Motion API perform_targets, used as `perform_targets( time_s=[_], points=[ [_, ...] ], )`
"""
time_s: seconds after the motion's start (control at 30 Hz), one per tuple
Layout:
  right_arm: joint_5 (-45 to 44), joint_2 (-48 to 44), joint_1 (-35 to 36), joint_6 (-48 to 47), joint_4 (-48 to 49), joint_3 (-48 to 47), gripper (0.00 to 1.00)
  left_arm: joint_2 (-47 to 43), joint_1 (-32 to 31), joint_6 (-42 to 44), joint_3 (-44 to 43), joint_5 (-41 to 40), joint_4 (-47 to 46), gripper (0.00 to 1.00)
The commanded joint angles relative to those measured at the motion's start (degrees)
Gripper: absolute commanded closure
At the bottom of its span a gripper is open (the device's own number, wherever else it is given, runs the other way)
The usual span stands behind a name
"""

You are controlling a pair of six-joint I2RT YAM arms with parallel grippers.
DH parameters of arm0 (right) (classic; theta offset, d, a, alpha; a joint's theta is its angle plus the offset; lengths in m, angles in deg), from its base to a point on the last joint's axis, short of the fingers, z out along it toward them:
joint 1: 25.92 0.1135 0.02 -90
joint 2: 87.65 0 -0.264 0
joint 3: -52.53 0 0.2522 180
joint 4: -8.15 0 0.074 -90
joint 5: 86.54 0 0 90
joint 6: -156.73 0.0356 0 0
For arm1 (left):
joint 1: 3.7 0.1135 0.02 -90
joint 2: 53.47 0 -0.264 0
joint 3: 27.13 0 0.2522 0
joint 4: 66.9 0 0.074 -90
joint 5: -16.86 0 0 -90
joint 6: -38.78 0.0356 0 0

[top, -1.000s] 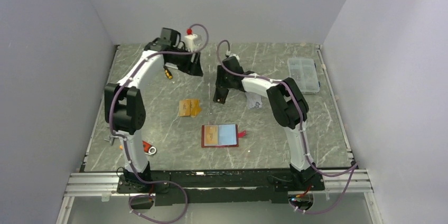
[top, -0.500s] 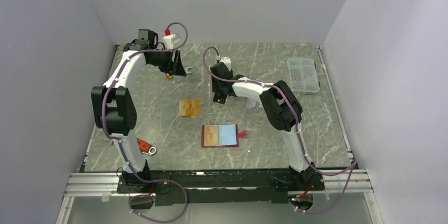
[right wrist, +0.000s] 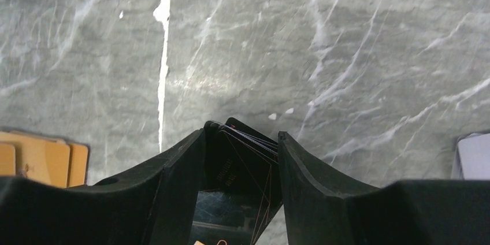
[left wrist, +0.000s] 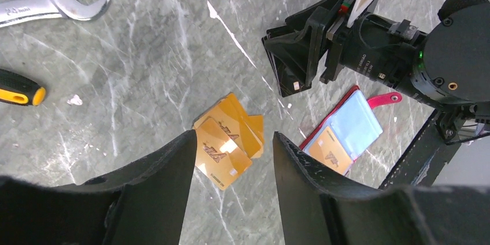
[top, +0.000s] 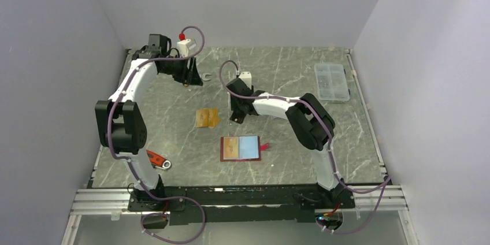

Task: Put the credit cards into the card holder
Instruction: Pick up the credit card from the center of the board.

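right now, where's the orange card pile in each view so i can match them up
top external: orange card pile just left of centre, up-left of the open card holder.
left wrist: orange card pile low centre.
right wrist: orange card pile at the lower left edge, cut off.
shared landmark: right tool gripping black cards, beside the pile.

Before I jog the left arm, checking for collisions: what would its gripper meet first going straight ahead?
Probably the orange cards, framed dead ahead of the left gripper in its wrist view; depth is unclear.
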Motion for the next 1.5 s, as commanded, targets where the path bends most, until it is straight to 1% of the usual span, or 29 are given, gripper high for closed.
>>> perform_targets(
  time_s=[0.0, 0.1, 0.17, 0.23, 0.3, 0.47, 0.53, 0.63, 0.73, 0.9, 1.03, 1.13, 1.23, 1.47],
  points=[
    [2.06, -0.15, 1.34, 4.62, -8.55, 2.03, 0.45, -2.7, -0.31, 1.82, 2.35, 2.14, -1.26, 0.43],
    [2.81, -1.24, -1.07, 4.64, -9.53, 0.47, 0.4, -3.5, -1.02, 2.78, 4.93, 2.19, -2.26, 0.42],
    [6.36, -3.18, -4.49, 4.84, -9.16, 0.16, 0.38, -4.22, -2.21, 3.83, 7.21, 0.87, -3.69, 0.4],
    [11.15, -6.38, -8.18, 5.83, -7.26, 1.9, 0.38, -4.77, -4.46, 5.41, 9.55, -1.71, -5.14, 0.36],
    [15.66, -10.0, -9.89, 6.86, -4.2, 5.31, 0.37, -4.6, -6.29, 6.48, 11.39, -3.35, -6.48, 0.34],
    [26.36, -15.57, -10.21, 11.79, 4.91, 16.86, 0.38, -2.14, -11.33, 8.23, 14.19, -7.62, -9.51, 0.36],
    [29.24, -17.24, -10.0, 14.82, 9.6, 22.61, 0.4, -1.53, -13.31, 8.34, 15.66, -9.53, -12.2, 0.36],
    [32.37, -18.41, -9.56, 18.9, 16.61, 28.31, 0.41, -0.6, -15.88, 9.04, 16.91, -12.04, -14.7, 0.37],
    [33.57, -18.46, -9.01, 22.11, 20.56, 30.99, 0.42, 0.33, -18.23, 10.24, 17.33, -14.28, -16.72, 0.38],
    [34.32, -17.08, -8.88, 26.2, 25.2, 33.52, 0.44, 2.49, -22.27, 13.65, 17.39, -20.54, -19.16, 0.38],
    [34.33, -15.56, -8.88, 27.96, 25.93, 33.76, 0.46, 4.86, -23.34, 13.92, 14.7, -23.41, -17.77, 0.4],
    [33.94, -15.3, -8.88, 29.77, 27.57, 34.95, 0.49, 6.74, -24.68, 13.07, 12.41, -28.54, -16.8, 0.42],
    [33.04, -15.11, -8.88, 31.52, 28.54, 35.94, 0.53, 8.12, -25.37, 11.31, 11.18, -30.36, -16.53, 0.43],
    [31.91, -15.15, -9.29, 32.41, 28.94, 36.46, 0.54, 10.31, -26.68, 10.42, 7.78, -31.85, -14.83, 0.42]
  ],
)
